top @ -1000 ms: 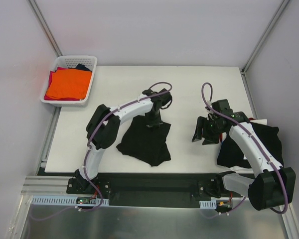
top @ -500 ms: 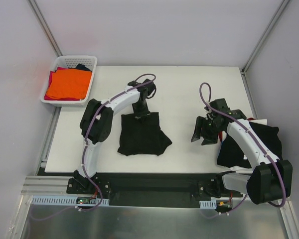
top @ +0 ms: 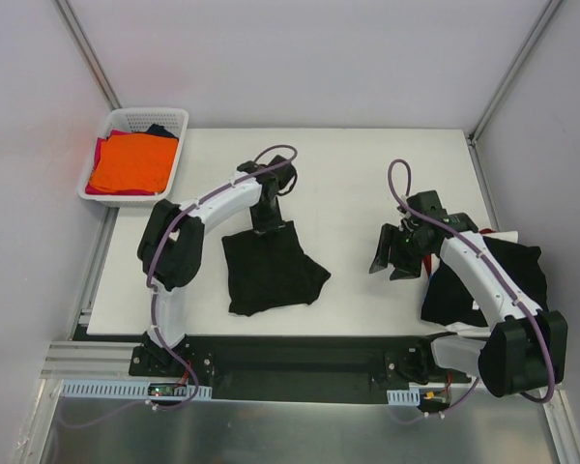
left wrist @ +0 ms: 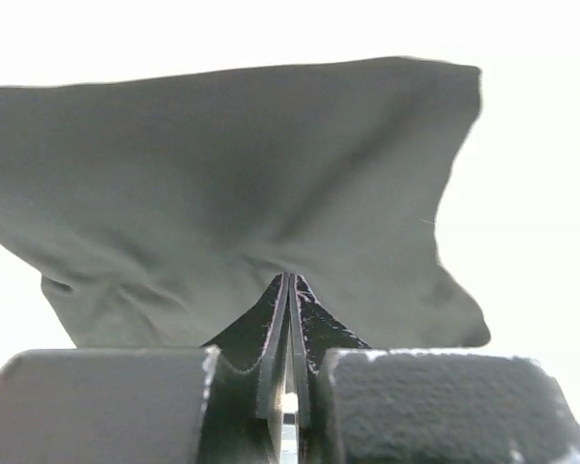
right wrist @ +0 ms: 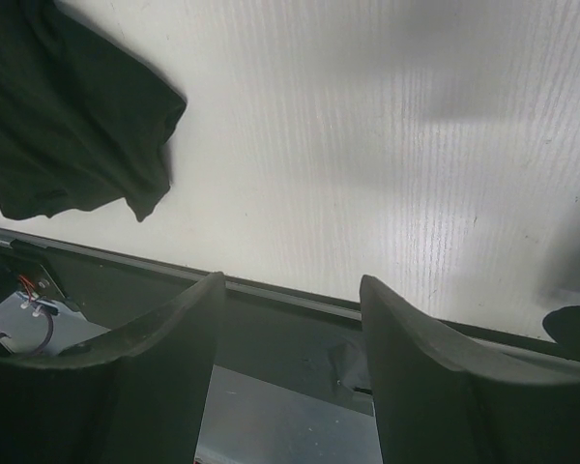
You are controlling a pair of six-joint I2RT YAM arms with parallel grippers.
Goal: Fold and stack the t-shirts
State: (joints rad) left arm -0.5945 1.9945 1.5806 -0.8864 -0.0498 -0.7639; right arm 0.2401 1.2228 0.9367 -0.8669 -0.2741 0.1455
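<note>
Fold in progress: left gripper (top: 264,222) clamped on the far edge of a black t-shirt (top: 271,273), right gripper (top: 393,253) apart and holding nothing.
Black t-shirt lies rumpled on the desk (top: 348,174), left of centre, spreading from the pinch toward the near edge. Right gripper hovers right of centre, well apart from it. Dark t-shirts (top: 512,275) sit heaped at the desk's right edge, partly under the right arm. Orange t-shirt (top: 130,162) lies on top in the white basket (top: 166,117) at the far left corner.
</note>
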